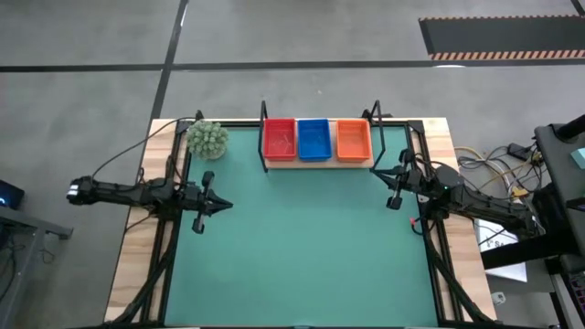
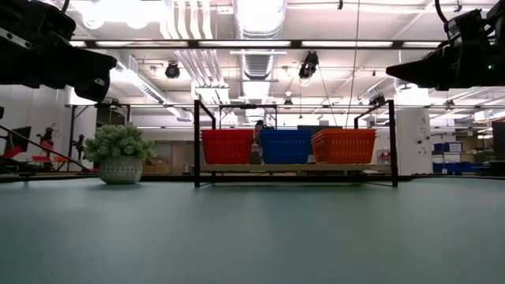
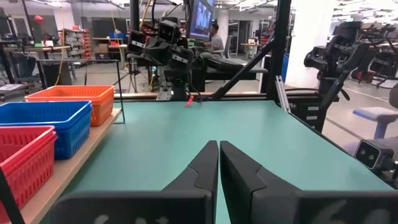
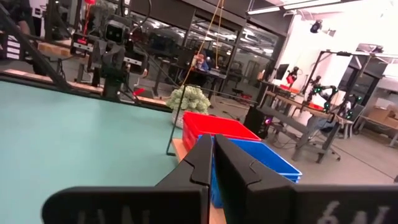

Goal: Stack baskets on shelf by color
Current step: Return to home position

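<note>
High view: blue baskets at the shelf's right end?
No, the blue baskets sit in the middle of the shelf, between the red baskets and the orange baskets.

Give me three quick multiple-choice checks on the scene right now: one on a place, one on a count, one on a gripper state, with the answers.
1. Which basket stack stands in the middle of the shelf?
A. red
B. blue
C. orange

2. How many basket stacks are on the shelf?
A. two
B. three
C. four

3. How is the left gripper?
A. wide open
B. shut on a basket
C. shut and empty

Answers:
1 B: in the high view the blue stack sits between the red stack and the orange stack.
2 B: those three stand side by side on the board.
3 C: its wrist view shows the fingers closed together above the green mat, with nothing between them.
</note>
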Motion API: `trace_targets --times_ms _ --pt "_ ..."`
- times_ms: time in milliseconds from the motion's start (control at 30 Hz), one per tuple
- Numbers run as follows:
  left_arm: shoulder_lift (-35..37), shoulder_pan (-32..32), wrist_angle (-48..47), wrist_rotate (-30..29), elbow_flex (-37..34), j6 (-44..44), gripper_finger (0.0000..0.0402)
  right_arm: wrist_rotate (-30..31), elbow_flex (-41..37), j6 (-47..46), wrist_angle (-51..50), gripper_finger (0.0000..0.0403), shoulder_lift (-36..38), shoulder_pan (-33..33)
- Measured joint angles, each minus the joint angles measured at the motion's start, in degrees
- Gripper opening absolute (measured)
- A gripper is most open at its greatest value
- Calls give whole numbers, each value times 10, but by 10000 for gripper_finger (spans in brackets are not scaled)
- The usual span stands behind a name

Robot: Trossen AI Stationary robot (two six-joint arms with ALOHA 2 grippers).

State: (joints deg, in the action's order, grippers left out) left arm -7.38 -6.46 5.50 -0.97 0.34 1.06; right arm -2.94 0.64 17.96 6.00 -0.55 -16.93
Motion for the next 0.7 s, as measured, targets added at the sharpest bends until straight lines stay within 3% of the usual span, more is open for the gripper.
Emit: trace_targets --times_ms 700 --pt "-5 0 0 0 -1 0 0 0 0 0 0 9 -4 0"
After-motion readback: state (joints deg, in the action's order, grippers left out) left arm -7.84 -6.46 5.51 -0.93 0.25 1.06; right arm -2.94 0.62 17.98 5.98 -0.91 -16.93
